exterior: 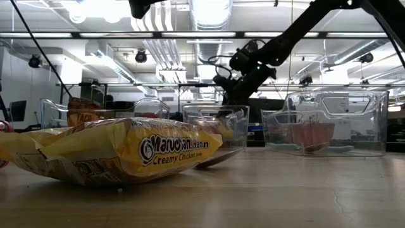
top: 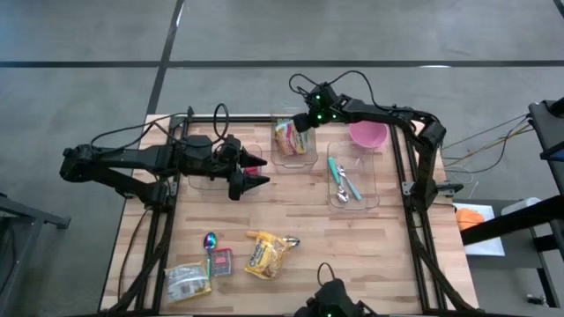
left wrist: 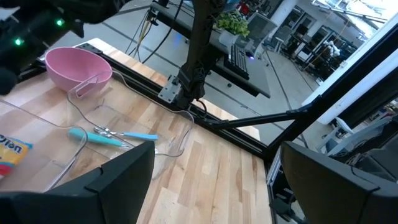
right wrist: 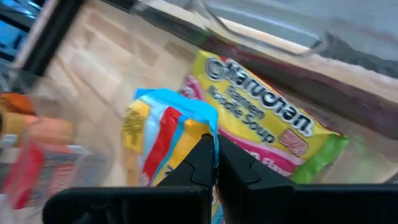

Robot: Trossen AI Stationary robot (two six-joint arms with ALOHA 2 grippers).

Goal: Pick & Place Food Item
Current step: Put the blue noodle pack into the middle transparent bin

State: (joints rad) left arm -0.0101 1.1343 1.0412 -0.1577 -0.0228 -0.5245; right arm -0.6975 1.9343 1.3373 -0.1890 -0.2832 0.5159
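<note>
— Blue-and-yellow snack packet [right wrist: 163, 134]: where is it found?
— Pinched at its top edge by the clenched right gripper [right wrist: 216, 152], over the clear bin [top: 293, 157] beside a ramen pack [right wrist: 267, 127].
— And the left gripper [top: 251, 173]?
— Held released above the wooden table [top: 352, 246] (mid-left); bare planks are seen between the bins and the near packets [top: 269, 254].

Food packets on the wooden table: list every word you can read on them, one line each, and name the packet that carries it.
"Maruchan" and "Creamy Chicken": on the yellow ramen packet lying on the table, in the low view.
"Maruchan Ramen Noodle Soup": on the yellow-and-pink packet in the clear plastic bin, right wrist view.
The blue, red and yellow packet pinched by the shut right gripper: print too blurred to read.
</note>
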